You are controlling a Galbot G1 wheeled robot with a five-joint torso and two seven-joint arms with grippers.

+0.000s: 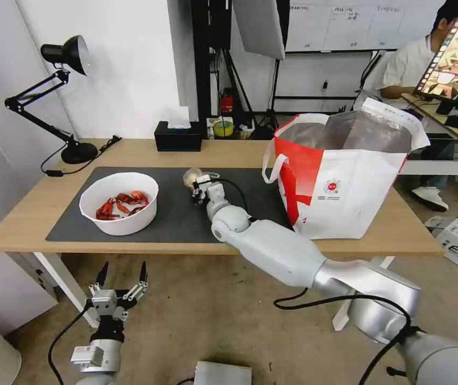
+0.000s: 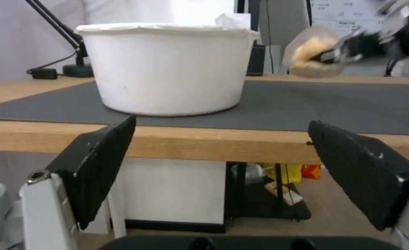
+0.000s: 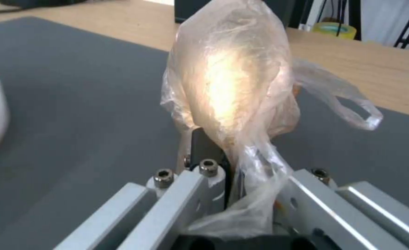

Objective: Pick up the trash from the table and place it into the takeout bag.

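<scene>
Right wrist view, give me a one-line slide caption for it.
Right gripper shut on a clear plastic bag of beige food, held above the dark grey mat.

Small round red logo on the white side of the takeout bag (image 1: 331, 186), with tiny lines of print beneath it too small to read; no other legible text

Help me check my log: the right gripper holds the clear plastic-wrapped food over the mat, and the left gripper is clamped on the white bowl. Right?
Partly. The right gripper does hold the plastic-wrapped food over the mat. The left gripper is not on the white bowl: the head view shows it open, below the table edge, apart from the bowl.
</scene>
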